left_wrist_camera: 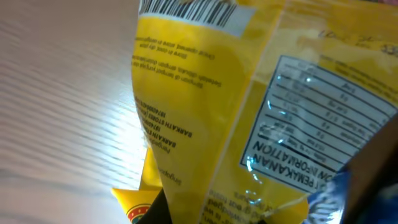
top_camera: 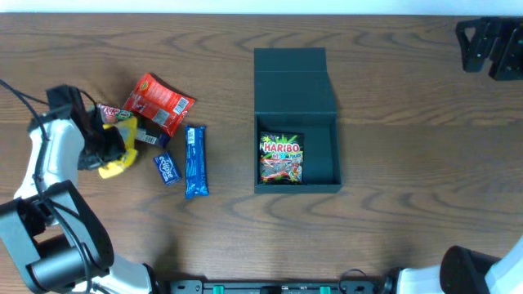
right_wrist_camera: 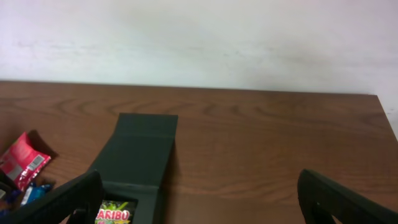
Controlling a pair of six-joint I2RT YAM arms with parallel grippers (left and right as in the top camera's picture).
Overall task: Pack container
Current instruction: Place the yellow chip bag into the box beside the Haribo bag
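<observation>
Brown wood table (top_camera: 409, 229) with dark lines, a bit shiny. Behind it, plain white wall (right_wrist_camera: 199, 37).

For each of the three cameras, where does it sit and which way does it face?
Overhead: above the table, looking straight down on the container, a red packet and the left arm.
Left wrist: on the left arm, close against a yellow packet; no part of the robot shows clearly.
Right wrist: high over the table, facing the far wall; both fingers show, wide apart.
Shared: overhead and right wrist both show the container and the Haribo bag.
</observation>
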